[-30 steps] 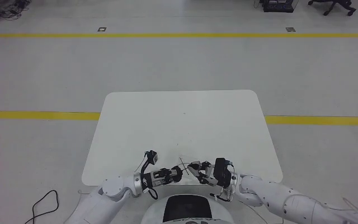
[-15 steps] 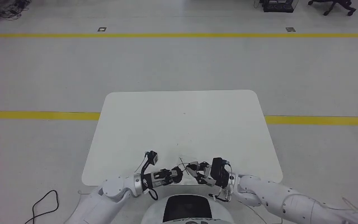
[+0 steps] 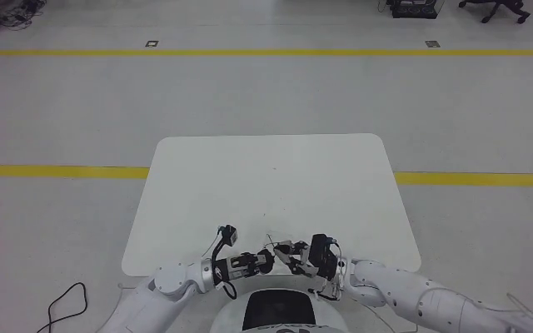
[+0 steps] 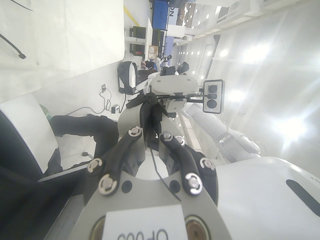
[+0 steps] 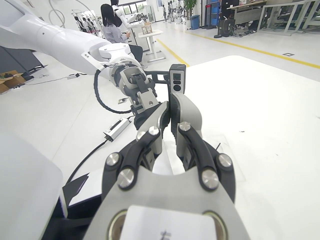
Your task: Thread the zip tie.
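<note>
Risk, as judged: the hands meet right at the near edge of the bench (image 3: 333,183). A small misalignment would send the tip of the zip tie (image 4: 155,166) past its head, or a loosened pinch would drop it off the edge. Left hand (image 4: 150,106) clamped tight on the strap, which trails back toward its wrist. Right hand (image 5: 170,111) just beyond it, fingers pressed together, apparently on the other end.

The counter (image 3: 333,183) is white and flat, with round corners. A tiny dark speck (image 3: 275,169) lies near its middle. Another little dark speck (image 5: 242,131) lies on the white top too.
</note>
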You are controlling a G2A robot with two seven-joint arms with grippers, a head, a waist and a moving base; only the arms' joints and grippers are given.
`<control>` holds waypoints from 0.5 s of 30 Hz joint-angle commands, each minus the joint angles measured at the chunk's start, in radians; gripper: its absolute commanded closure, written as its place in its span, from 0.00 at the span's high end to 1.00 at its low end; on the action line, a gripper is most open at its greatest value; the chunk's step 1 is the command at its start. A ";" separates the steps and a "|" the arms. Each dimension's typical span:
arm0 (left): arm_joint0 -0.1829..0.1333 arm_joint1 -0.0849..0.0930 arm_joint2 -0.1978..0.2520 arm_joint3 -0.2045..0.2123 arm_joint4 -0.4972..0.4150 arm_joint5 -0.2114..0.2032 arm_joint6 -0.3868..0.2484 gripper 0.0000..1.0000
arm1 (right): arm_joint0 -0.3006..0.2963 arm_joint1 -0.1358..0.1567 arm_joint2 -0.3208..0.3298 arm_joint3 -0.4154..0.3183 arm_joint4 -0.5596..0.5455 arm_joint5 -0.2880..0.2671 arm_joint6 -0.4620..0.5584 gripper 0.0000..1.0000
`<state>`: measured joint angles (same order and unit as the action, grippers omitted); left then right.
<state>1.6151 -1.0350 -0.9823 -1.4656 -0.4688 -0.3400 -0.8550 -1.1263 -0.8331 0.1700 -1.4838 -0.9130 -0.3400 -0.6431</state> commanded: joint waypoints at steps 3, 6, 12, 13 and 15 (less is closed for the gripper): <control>0.000 0.001 0.002 -0.005 -0.001 0.000 0.001 0.00 | 0.001 -0.002 0.000 -0.002 0.001 0.000 0.008 0.00; 0.002 0.002 0.001 -0.009 -0.002 0.000 0.001 0.00 | 0.001 -0.002 0.000 -0.003 0.002 0.000 0.012 0.00; 0.005 0.005 -0.003 -0.014 -0.009 0.000 0.000 0.00 | -0.001 -0.002 0.000 -0.006 0.009 0.000 0.016 1.00; 0.005 0.006 -0.004 -0.015 -0.010 0.000 0.001 0.00 | -0.001 -0.001 0.000 -0.007 0.011 0.000 0.011 1.00; 0.006 0.007 -0.007 -0.015 -0.015 0.000 0.004 0.00 | -0.002 0.005 0.000 -0.007 0.010 0.000 -0.002 1.00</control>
<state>1.6209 -1.0288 -0.9877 -1.4808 -0.4818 -0.3400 -0.8522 -1.1277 -0.8315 0.1700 -1.4912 -0.9012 -0.3400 -0.6387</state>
